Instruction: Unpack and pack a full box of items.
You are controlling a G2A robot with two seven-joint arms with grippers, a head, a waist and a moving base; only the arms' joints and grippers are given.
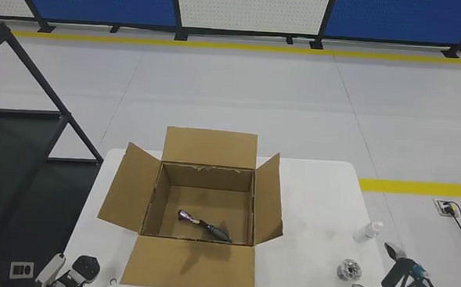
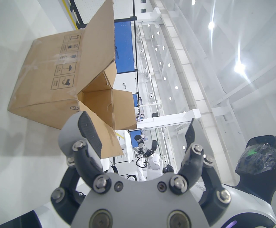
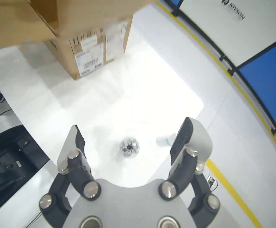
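The white table [image 1: 320, 226] is carrying the open cardboard box [image 1: 211, 146], with its flaps all splaying outward. Both grippers are hanging wide open and empty. The left gripper [image 2: 137, 117] is sitting by the box's near-left corner, and the right gripper [image 3: 132, 125] is hovering over the table's right end. One dark tool [image 1: 206, 227] is lying inside the box by its near wall. A little white bottle [image 1: 368, 231] and a small round metal part [image 1: 350, 269] are sitting out on the table, so I'm guessing packing is under way. Next move is probably calling for a reach for the round metal part.

surface: white table [image 1: 317, 214] | centre: open cardboard box [image 1: 211, 146] | right side: small white bottle [image 1: 368, 231], round metal part [image 1: 350, 269]
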